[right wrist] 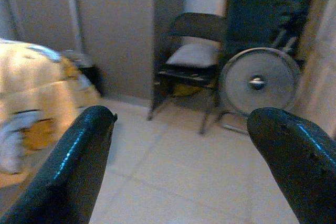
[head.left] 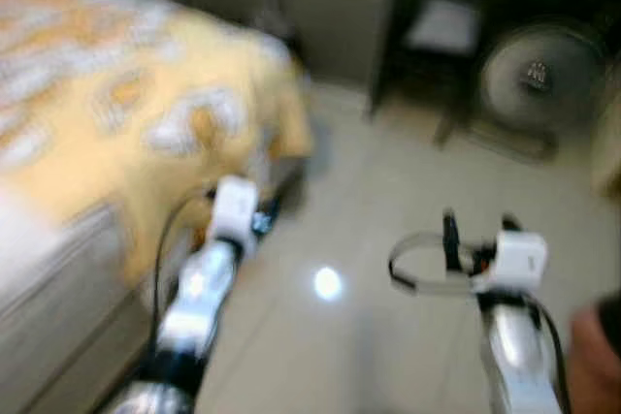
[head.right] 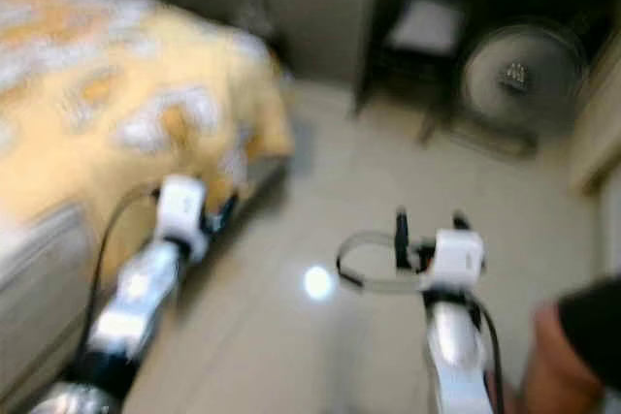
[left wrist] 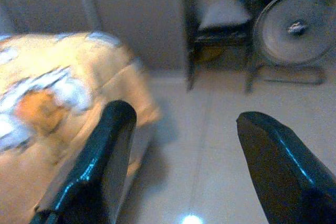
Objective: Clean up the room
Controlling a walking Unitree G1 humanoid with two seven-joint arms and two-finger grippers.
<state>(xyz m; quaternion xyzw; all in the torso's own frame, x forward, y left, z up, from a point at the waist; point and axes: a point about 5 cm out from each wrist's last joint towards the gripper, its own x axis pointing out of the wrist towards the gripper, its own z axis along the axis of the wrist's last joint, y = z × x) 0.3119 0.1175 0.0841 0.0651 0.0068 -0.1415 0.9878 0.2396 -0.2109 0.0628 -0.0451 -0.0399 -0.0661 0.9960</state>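
Note:
The head views are blurred. A bed with a yellow and orange patterned blanket (head.left: 116, 113) stands at my left. My left gripper (head.left: 264, 220) is held low by the bed's near corner, and its fingers (left wrist: 113, 145) stand wide open with nothing between them. My right gripper (head.left: 478, 230) hangs over the bare tiled floor (head.left: 359, 336), also open and empty, with its fingers (right wrist: 79, 156) far apart. A grey cable loop (head.left: 415, 273) hangs beside the right wrist.
A round standing fan (head.left: 543, 75) and a dark folding chair with a grey cushion (right wrist: 191, 56) stand at the back right. Grey sliding wardrobe doors (right wrist: 105, 35) line the far wall. Something small and dark (right wrist: 84, 69) sits by the bed's far corner. Part of a person (head.right: 572, 346) shows at lower right.

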